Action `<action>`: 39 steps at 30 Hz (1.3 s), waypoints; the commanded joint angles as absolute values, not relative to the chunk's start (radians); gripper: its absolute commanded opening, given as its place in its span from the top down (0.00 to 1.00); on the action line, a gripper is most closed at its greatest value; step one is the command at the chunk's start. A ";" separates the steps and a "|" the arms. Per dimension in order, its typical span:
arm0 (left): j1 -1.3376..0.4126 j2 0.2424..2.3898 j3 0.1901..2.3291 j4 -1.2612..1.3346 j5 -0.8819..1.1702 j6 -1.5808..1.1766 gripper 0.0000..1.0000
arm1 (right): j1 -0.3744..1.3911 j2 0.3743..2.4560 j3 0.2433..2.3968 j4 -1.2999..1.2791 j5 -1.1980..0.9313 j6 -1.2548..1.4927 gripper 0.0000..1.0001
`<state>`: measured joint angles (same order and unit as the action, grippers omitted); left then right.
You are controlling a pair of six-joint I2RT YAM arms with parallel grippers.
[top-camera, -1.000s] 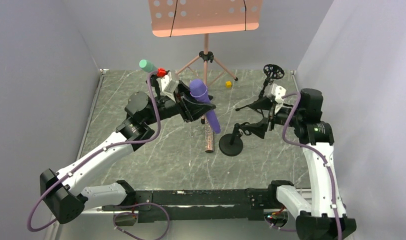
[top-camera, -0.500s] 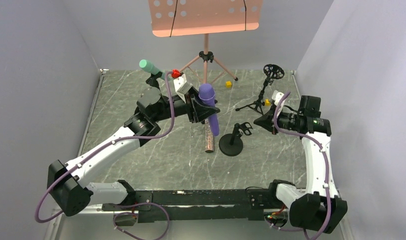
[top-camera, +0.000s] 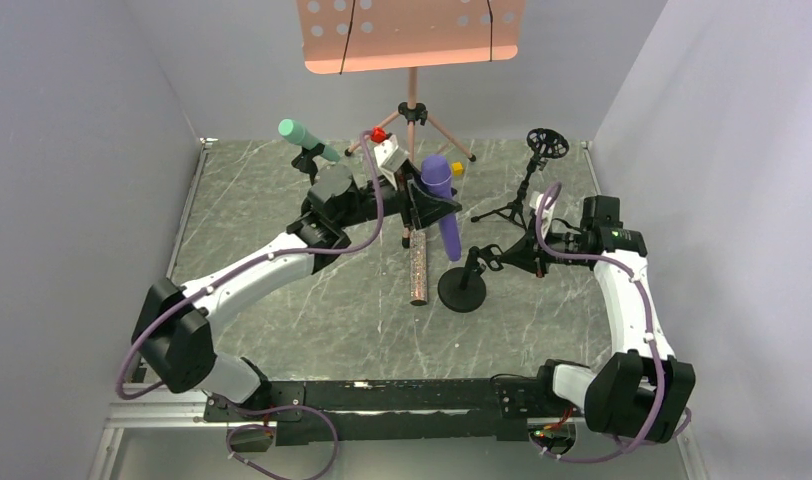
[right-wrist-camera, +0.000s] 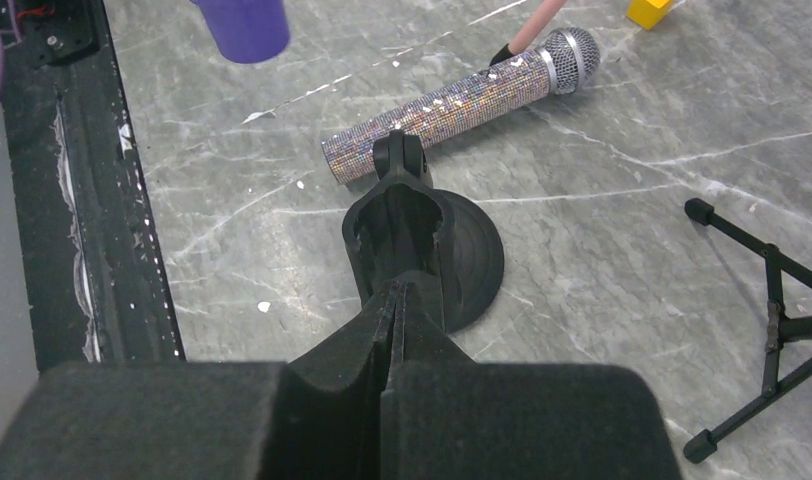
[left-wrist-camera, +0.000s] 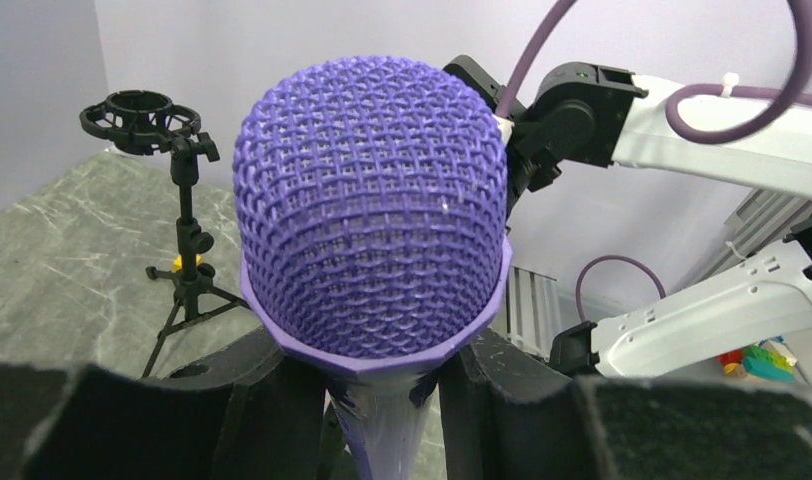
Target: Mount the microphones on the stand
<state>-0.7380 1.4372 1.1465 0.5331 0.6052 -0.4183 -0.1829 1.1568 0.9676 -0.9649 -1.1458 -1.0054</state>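
My left gripper (top-camera: 425, 207) is shut on the purple microphone (top-camera: 444, 205) just below its mesh head (left-wrist-camera: 372, 220), holding it nearly upright above the table. Its lower end hangs just left of the round-base stand (top-camera: 464, 288), which carries an empty clip (right-wrist-camera: 400, 215). My right gripper (top-camera: 518, 258) is shut with nothing in it, its tips (right-wrist-camera: 394, 292) just right of that clip. The glittery microphone (top-camera: 418, 270) lies flat on the table (top-camera: 282, 320) beside the stand's base (right-wrist-camera: 477, 255). The mint-green microphone (top-camera: 297, 132) sits tilted in a stand at the back left.
A black tripod stand (top-camera: 527, 190) with a round shock mount (top-camera: 547, 142) stands at the back right. A pink music stand (top-camera: 412, 40) is at the back centre, with a small yellow cube (top-camera: 457, 168) near its legs. Grey walls close in both sides.
My left arm has carried the purple microphone to the right, toward the round-base stand. My right gripper has shut and moved down-left to the stand's clip.
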 commanded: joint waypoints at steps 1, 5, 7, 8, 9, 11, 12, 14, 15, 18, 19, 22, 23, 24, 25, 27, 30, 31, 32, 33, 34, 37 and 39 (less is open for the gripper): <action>-0.737 1.483 1.221 0.683 0.617 -0.484 0.97 | -0.142 1.151 0.959 -0.863 -1.125 -0.961 0.99; -0.738 1.538 1.253 0.729 0.612 -0.523 0.97 | -0.114 1.175 0.968 -0.866 -1.113 -0.964 0.97; -0.741 1.564 1.269 0.747 0.606 -0.538 0.97 | -0.109 1.175 0.965 -0.861 -1.111 -0.960 0.96; -0.743 1.577 1.275 0.756 0.601 -0.545 0.97 | -0.109 1.173 0.965 -0.862 -1.112 -0.961 0.96; -0.746 1.587 1.281 0.769 0.596 -0.550 0.97 | -0.109 1.171 0.963 -0.863 -1.114 -0.962 0.95; -0.755 1.615 1.290 0.795 0.589 -0.566 0.97 | -0.109 1.168 0.961 -0.864 -1.117 -0.963 0.94; -0.760 1.627 1.296 0.808 0.586 -0.573 0.97 | -0.109 1.167 0.960 -0.864 -1.116 -0.963 0.94; -0.771 1.651 1.304 0.829 0.580 -0.583 0.97 | -0.109 1.170 0.962 -0.868 -1.113 -0.965 0.93; -0.775 1.662 1.309 0.838 0.578 -0.589 0.97 | -0.109 1.171 0.963 -0.873 -1.112 -0.968 0.93; -0.784 1.690 1.313 0.875 0.567 -0.607 0.97 | -0.110 1.175 0.969 -0.889 -1.109 -0.983 0.92; -0.786 1.697 1.312 0.892 0.563 -0.615 0.97 | -0.109 1.176 0.969 -0.893 -1.105 -0.988 0.91; -0.789 1.715 1.306 0.925 0.550 -0.633 0.97 | -0.109 1.175 0.971 -0.907 -1.104 -1.000 0.84; -0.790 1.720 1.304 0.934 0.546 -0.636 0.97 | -0.109 1.173 0.970 -0.910 -1.105 -1.003 0.82; -0.791 1.723 1.303 0.941 0.542 -0.639 0.97 | -0.109 1.171 0.968 -0.911 -1.105 -1.004 0.79; -0.792 1.727 1.300 0.947 0.539 -0.642 0.97 | -0.109 1.170 0.967 -0.912 -1.104 -1.004 0.76; -0.793 1.733 1.295 0.958 0.531 -0.647 0.97 | -0.109 1.169 0.968 -0.921 -1.105 -1.012 0.73; -0.795 1.738 1.287 0.967 0.518 -0.645 0.97 | -0.109 1.167 0.967 -0.923 -1.102 -1.013 0.68; -0.795 1.739 1.283 0.970 0.514 -0.646 0.97 | -0.110 1.165 0.966 -0.924 -1.102 -1.014 0.66; -0.796 1.741 1.280 0.973 0.508 -0.644 0.97 | -0.109 1.163 0.965 -0.924 -1.102 -1.015 0.65; -0.797 1.744 1.278 0.976 0.505 -0.643 0.97 | -0.109 1.164 0.964 -0.925 -1.103 -1.017 0.63; -0.798 1.746 1.277 0.979 0.505 -0.643 0.97 | -0.109 1.162 0.962 -0.925 -1.103 -1.017 0.62; -0.799 1.755 1.276 0.980 0.504 -0.645 0.97 | -0.110 1.162 0.962 -0.926 -1.099 -1.015 0.61; -0.799 1.759 1.272 0.982 0.504 -0.644 0.97 | -0.110 1.163 0.963 -0.929 -1.096 -1.018 0.60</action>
